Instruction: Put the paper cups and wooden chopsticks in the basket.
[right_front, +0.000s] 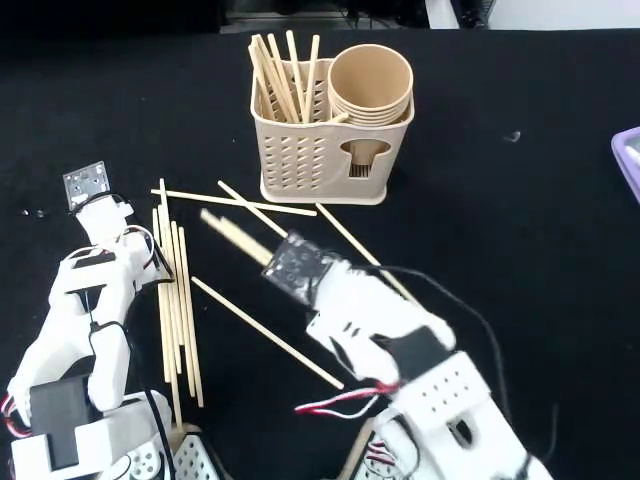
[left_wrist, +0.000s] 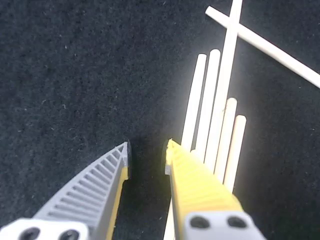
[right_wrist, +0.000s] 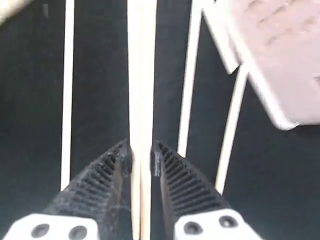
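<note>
While the basket (right_front: 300, 160) held the paper cups (right_front: 370, 80) at the table's far side, the right gripper (right_wrist: 141, 155) clenched a chopstick pair (right_wrist: 141, 75) nearby. Lifting it level, then tipping it upright over the basket, seemed wisest. The left gripper (left_wrist: 146, 150) stood released, empty, just beside the loose chopsticks (left_wrist: 215, 115).

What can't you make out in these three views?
High view: how many paper cups are stacked; they nest behind the basket wall.
High view: the purple object, cut off by the right edge.
High view: the chopstick pair's near end, under the right arm.
Right wrist view: the basket corner, blurred and cut off.
</note>
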